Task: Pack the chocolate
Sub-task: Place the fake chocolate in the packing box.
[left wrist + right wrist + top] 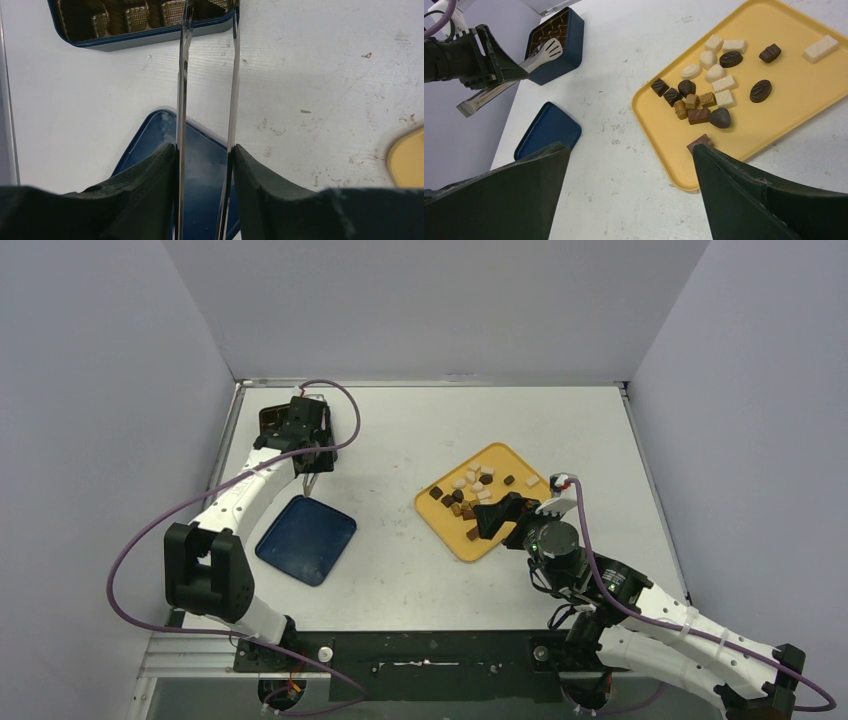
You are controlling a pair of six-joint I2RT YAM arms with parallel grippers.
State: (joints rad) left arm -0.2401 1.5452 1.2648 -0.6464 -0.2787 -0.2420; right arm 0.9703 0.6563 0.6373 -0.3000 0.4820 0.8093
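On yellow tray: chocolate, many loose pieces, dark, mid-brown, cream, bunched toward middle. One brown piece at near rim, partly hidden behind right gripper.
In blue box, far left: brown moulded insert. Impossible to tell whether any piece inside.
Blue lid flat on table, apart from box.
Tongs pinched between fingers of left gripper. Tips over box, cut off at top edge in left wrist view.
Right gripper spread wide, holding nothing, by tray's near edge.
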